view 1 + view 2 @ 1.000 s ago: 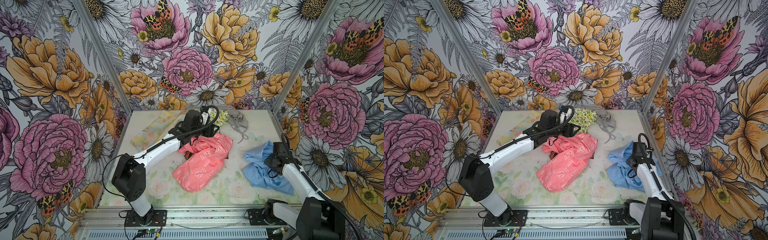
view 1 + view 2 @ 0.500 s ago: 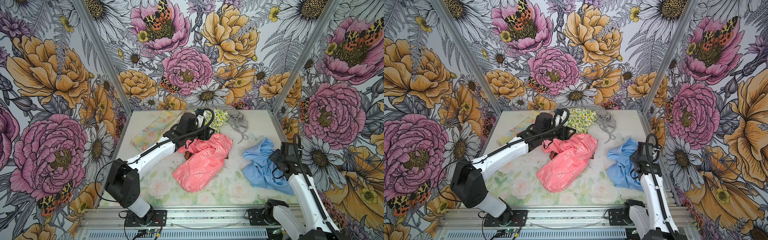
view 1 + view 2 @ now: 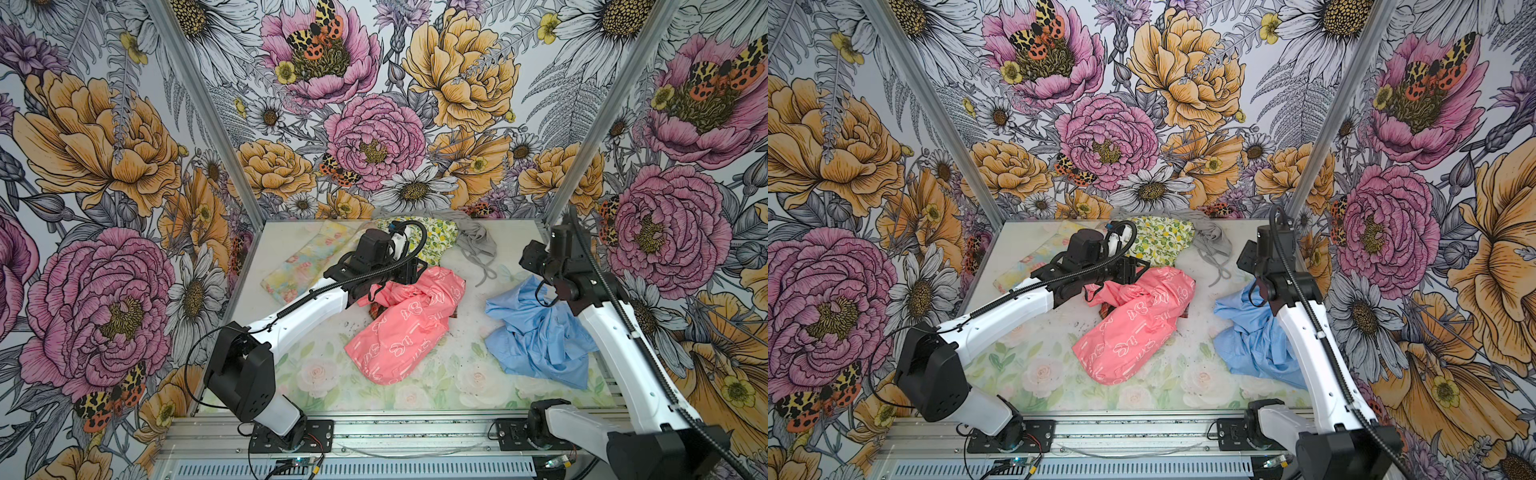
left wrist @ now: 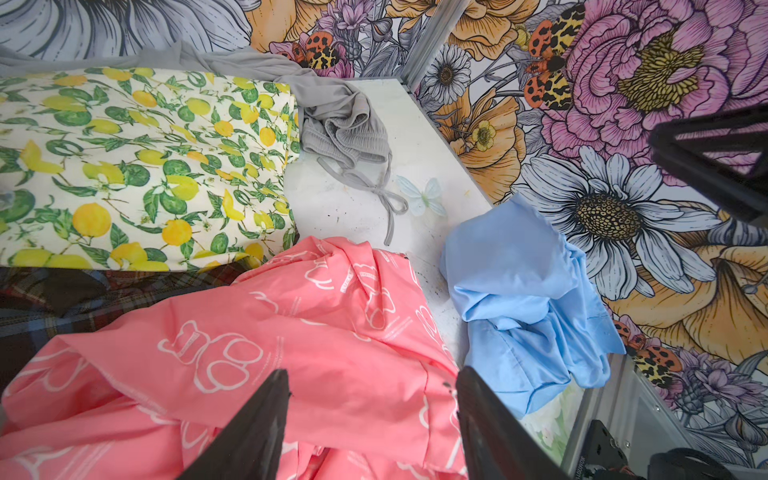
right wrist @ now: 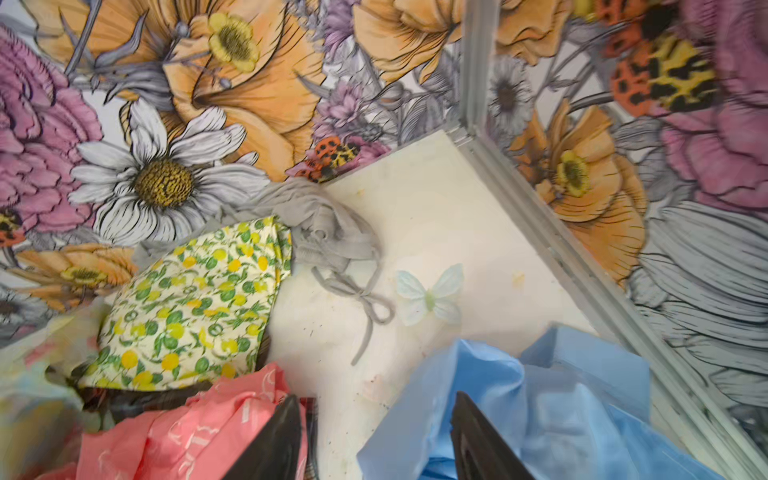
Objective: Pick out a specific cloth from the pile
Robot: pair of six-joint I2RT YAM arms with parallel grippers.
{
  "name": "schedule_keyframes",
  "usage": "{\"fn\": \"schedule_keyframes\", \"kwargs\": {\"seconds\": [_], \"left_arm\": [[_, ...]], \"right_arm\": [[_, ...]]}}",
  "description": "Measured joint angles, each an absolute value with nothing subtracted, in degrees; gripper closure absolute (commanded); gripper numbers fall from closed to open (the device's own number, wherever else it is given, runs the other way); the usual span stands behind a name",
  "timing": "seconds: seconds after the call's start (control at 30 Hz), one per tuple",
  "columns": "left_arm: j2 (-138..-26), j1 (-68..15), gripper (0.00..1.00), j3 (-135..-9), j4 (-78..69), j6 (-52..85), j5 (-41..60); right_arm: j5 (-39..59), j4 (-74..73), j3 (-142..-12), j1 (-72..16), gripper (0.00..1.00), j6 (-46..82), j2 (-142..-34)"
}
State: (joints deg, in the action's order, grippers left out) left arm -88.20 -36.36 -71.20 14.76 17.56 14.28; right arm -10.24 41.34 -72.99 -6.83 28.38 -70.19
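The cloth (image 3: 536,332) (image 3: 1250,336), plain sky-blue, lies crumpled on the table's right side, apart from the pile. My right gripper (image 5: 376,397) hangs open over its far edge (image 5: 540,395), with nothing between the fingers; in both top views it (image 3: 534,259) (image 3: 1250,255) is raised above the cloth. The pile's coral-pink cloth (image 3: 407,328) (image 4: 291,332) lies mid-table. My left gripper (image 4: 372,372) (image 3: 409,270) stands open just above its far end. In the left wrist view the blue cloth (image 4: 519,291) sits to the side of the pink one.
Behind the pink cloth lie a lemon-print cloth (image 3: 432,237), a grey cloth with strings (image 3: 473,239) and a pastel floral cloth (image 3: 307,266). A plaid cloth (image 3: 376,309) peeks from under the pink one. Flowered walls close off three sides.
My right gripper has opened, let go of the blue cloth and risen toward the back. The cloth has settled on the table. The left arm has shifted slightly.
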Motion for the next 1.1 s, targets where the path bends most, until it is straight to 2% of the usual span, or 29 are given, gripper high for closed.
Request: {"fn": "schedule_keyframes", "kwargs": {"seconds": [0.1,0.2,0.37,0.6,0.87,1.1], "left_arm": [[-87.4,-36.3,0.35,-69.5,14.8,17.6,13.8],[-85.8,-36.2,0.34,-67.1,15.0,17.6,13.2],[-83.4,-36.1,0.34,-65.1,14.7,17.8,12.5],[-83.2,-36.1,0.34,-64.7,13.7,18.3,12.4],[-83.2,-36.1,0.34,-63.6,13.5,18.2,12.1],[-83.2,-36.1,0.34,-63.0,13.0,18.3,11.9]], "right_arm": [[-7.6,42.1,-75.2,-8.3,0.58,27.2,-77.4],[-6.6,44.3,-75.2,-8.2,0.58,26.4,-81.2],[-6.0,46.7,-74.9,-8.2,0.59,24.6,-81.6],[-5.7,47.2,-70.7,-8.2,0.66,22.6,-84.0],[-8.2,47.5,-61.4,-7.8,0.67,25.1,-78.4],[-10.7,45.1,-47.7,-7.1,0.69,33.5,-70.1]]}}
